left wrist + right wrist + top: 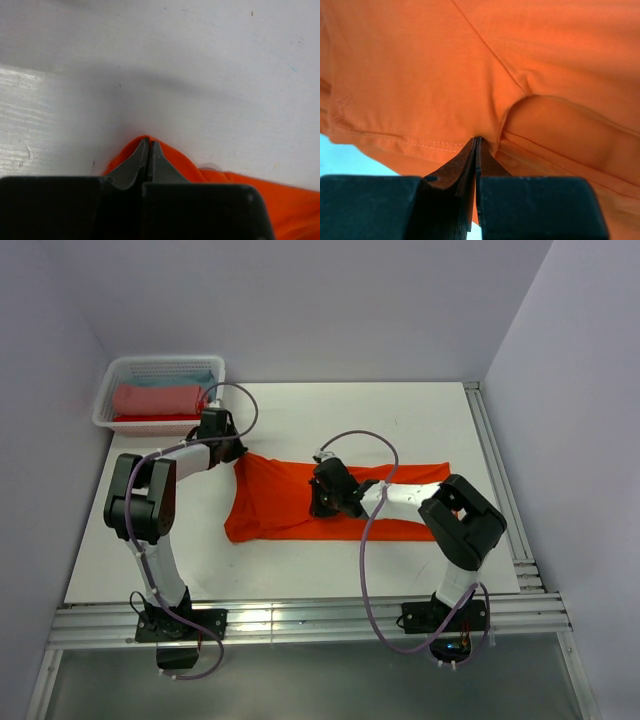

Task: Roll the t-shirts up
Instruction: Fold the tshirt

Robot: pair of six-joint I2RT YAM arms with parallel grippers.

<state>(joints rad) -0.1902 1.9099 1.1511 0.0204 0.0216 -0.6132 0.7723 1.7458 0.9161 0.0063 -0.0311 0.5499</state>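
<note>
The orange shirt (280,498) lies flat on the counter (350,410), spread as a long band, out from the basket (160,362) toward the near right. The left hand (232,452) is clamped on the shirt corner closest to the basket. Its wrist view shows the fingers pressed together with a peak of orange cloth (280,200) nipped at the tips (149,142). The right hand (316,506) sits farther from the basket, in from the shirt's near edge, pinched shut on a fold by the hem (477,140). I'd say the two grips are there to shift and straighten the cloth. In the basket lie a salmon-pink roll (155,398) and some light blue cloth (190,378), finished ones, I reckon.
</note>
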